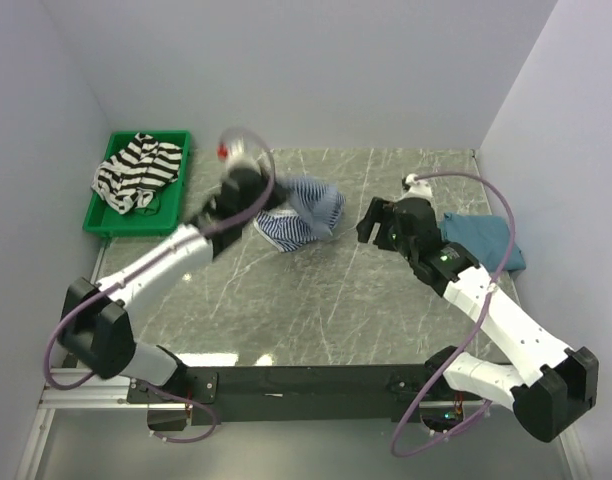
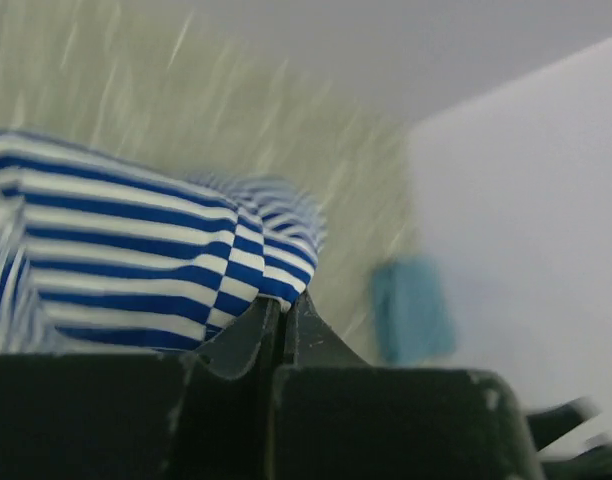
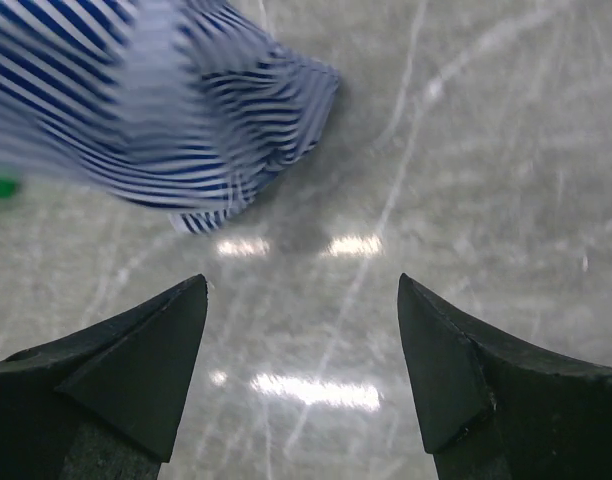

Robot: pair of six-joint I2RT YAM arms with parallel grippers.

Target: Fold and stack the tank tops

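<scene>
Left wrist view: shows the left gripper with its two black fingers pressed flat together, pinching an edge of the thin-striped tank top right at the tips. Puts the blue-and-white cloth, bunched and blurred, to the left of the pinch and above it.

From the top external camera, finds that thin-striped tank top partly raised off the grey marbled table in a crumpled bundle near the table's middle. Its lower end touches the surface.

Places the right gripper to the right of the thin-striped tank top and apart from it, fingers spread wide over bare table, holding nothing.

Further right of the thin-striped tank top, past the right gripper, finds the teal tank top lying low and flat at the table's right edge.

Well to the left of the thin-striped tank top, finds the wide black-and-white striped tank top heaped loosely in a green bin.
</scene>
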